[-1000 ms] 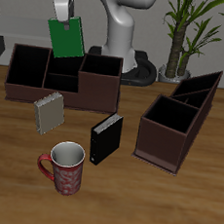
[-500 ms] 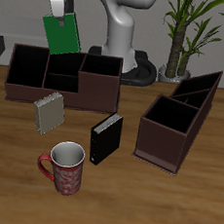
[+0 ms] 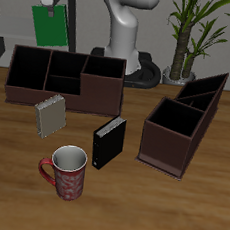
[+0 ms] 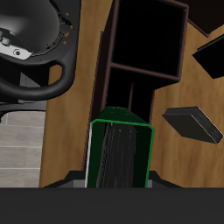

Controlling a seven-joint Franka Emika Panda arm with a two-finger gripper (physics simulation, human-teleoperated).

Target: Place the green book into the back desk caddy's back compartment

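Since a second ago my gripper [image 3: 50, 2], clamped on the green book [image 3: 49, 26], drifts sideways above the back desk caddy [image 3: 65, 79]; I must stay above the back compartment [image 3: 68, 63], then lower slowly.

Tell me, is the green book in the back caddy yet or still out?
Out. The green book hangs from the gripper above the back desk caddy, clear of its compartments.

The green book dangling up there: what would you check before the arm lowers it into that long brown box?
1. Gripper holding the green book: ok.
2. Book clear above the back desk caddy: ok.
3. Back compartment free of objects: ok.
4. Book directly over that compartment: about ok; it hangs over that end cell.
5. Book edge lined up with the cell: cannot tell.
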